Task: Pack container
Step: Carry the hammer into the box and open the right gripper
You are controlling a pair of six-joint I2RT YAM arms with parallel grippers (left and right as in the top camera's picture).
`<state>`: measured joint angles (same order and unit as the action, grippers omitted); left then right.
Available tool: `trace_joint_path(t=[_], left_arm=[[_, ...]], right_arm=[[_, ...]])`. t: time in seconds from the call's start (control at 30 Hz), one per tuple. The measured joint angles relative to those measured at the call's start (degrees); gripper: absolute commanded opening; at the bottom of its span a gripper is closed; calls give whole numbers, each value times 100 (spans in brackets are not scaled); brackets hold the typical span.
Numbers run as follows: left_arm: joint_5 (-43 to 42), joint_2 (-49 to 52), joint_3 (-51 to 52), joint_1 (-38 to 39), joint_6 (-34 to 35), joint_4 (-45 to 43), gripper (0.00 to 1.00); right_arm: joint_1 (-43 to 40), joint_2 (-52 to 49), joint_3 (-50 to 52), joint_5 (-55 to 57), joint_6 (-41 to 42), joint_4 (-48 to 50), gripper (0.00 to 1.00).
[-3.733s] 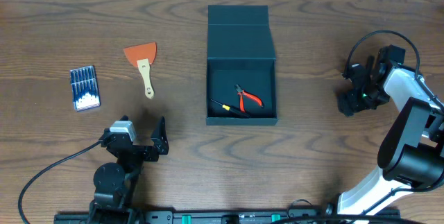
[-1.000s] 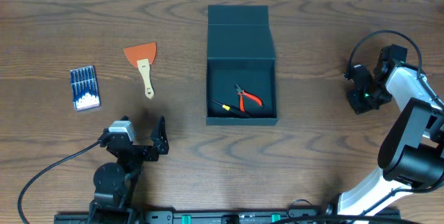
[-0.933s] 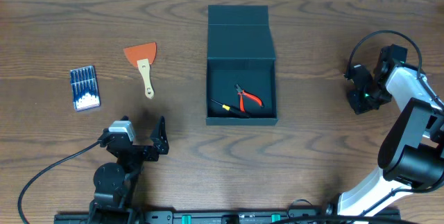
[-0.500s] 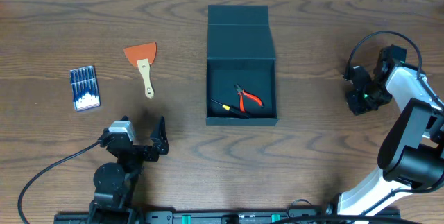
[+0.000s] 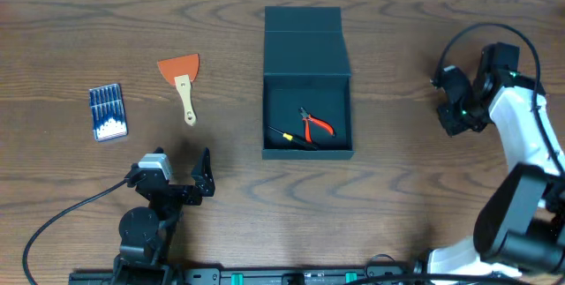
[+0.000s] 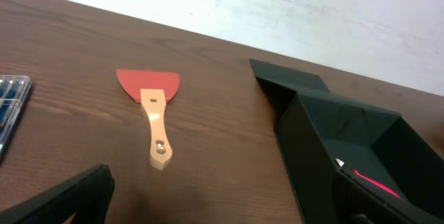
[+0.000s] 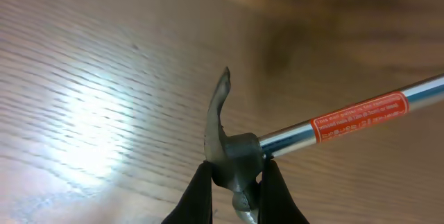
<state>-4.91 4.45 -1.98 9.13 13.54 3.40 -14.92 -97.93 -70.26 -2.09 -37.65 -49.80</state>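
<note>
The hammer (image 7: 305,130) is being held by its dark head in the right end effector (image 7: 234,182), whose fingers are being pressed narrowly against either side of it. In the right wrist view the steel shaft with its red label is being carried out to the right and slightly upward. The tabletop (image 7: 104,78) is being seen blurred beneath, so the tool is being judged clear of it. In the overhead view the shaft's direction cannot be told.

From that end effector the container (image 5: 328,100) is lying to the robot's left, well apart, at about the same depth on the tabletop. Its open compartment is being kept toward the robot, with the flap lid (image 5: 304,38) laid back on the far side. Red-handled pliers (image 5: 314,125) and a black and yellow tool (image 5: 288,135) are already lying inside. The coming move is being judged as a leftward carry. The shaft is probably needing to be turned along the compartment's near-to-far length to fit.

Farther left, the left end effector (image 5: 205,177) is being held wide and empty above the tabletop. Beyond it a red scraper (image 5: 183,86) and a blue bit case (image 5: 107,113) are lying unpacked, nearer that arm.
</note>
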Motion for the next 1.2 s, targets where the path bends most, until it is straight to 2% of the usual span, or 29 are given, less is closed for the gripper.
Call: trace_joint_path(t=[0.23,0.47,0.73,0.87,1.0,1.2], left_arm=[[-2,0,0,0,0,0,99],[0,0,0,0,0,0,99],[0,0,0,0,0,0,99],[-2,0,0,0,0,0,99],[-2,0,0,0,0,0,99],[-2,0,0,0,0,-2,99]], right_arm=[[881,684,-20,186,4,-179,1],[2533,1141,-125,337,87,-321,1],[4295,1196,-295,378,256,-354,1],[4787,1196,-295,378,708,-293,1],[5018,1196,-295,382,1504,-63,1],[5154,1196,-295,407,3060,376,1]])
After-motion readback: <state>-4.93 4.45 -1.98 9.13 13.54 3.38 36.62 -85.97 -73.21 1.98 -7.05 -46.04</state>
